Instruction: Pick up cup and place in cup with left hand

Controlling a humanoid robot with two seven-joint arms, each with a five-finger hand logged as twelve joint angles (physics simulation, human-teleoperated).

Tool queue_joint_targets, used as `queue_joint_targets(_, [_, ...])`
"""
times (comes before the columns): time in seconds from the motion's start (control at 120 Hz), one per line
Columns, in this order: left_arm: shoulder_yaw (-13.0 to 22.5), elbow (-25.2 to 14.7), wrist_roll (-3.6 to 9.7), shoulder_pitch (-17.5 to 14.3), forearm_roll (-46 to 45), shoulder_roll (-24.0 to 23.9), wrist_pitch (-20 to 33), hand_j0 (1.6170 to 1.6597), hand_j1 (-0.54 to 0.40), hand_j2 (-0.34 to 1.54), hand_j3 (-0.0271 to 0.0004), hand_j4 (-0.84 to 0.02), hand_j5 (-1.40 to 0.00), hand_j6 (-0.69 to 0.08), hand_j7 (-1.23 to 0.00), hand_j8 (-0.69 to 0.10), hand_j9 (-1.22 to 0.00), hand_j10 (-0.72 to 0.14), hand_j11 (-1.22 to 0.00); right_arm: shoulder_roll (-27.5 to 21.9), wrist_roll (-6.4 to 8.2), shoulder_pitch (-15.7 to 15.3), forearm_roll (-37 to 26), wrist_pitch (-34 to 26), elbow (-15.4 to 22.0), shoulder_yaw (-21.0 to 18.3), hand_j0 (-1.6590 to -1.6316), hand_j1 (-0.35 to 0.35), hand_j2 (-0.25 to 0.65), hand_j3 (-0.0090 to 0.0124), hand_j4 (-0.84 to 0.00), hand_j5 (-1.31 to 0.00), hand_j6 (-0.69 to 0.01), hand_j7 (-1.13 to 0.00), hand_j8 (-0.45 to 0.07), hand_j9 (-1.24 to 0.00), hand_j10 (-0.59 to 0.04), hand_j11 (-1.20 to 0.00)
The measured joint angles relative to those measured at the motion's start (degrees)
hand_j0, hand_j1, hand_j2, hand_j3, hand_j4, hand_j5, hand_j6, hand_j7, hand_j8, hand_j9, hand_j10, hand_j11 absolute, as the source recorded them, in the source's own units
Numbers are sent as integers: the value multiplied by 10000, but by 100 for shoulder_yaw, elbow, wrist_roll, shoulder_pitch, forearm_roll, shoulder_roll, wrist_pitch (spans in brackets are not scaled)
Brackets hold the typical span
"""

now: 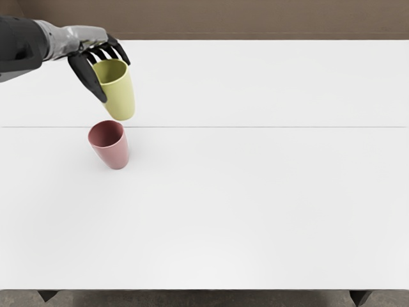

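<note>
While my left hand [91, 45] held the yellow cup [119, 99] between thumb and fingers, I judged the pink cup [114, 153] lay just off its base, toward the near edge of the desk [255, 204].

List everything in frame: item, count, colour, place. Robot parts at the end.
Yellow cup: 1, yellow-green, in the left hand, mouth up, beyond the pink cup in the picture
Pink cup: 1, dusky pink, mouth up on the table, left side
Table: 1, white, fills most of the view
Seam: 1, thin grey line, across the tabletop
Backdrop: 1, brown, past the far edge
Floor: 1, grey-brown, strip below the near edge
Supports: 2, black, under the near edge, one left, one right
Left arm: 1, black and grey, in from upper left
Left hand: 1, grey with black fingers, gripping the yellow cup
</note>
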Motion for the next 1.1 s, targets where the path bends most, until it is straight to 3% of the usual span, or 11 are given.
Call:
queue_joint_targets(0.5, [250,-217,-5,-121,-3,287,-146,16565,-729,573,0,-4164,-5517,-3728,-5480,-3947,-5500,-4170,-5499,0,1,0,1,2,0,0,-16581,-3491,0,0,-1,0,-2,0,-2,0,-1,0])
queue_joint_targets(1.1, [536,-278,-5,-102,5,249,-154,16565,-724,586,0,-4166,-5491,-3701,-5487,-3961,-5488,-4163,-5486,0,1,0,1,1,1,0,-16581,-3491,0,0,-1,0,-2,0,-2,0,-1,0])
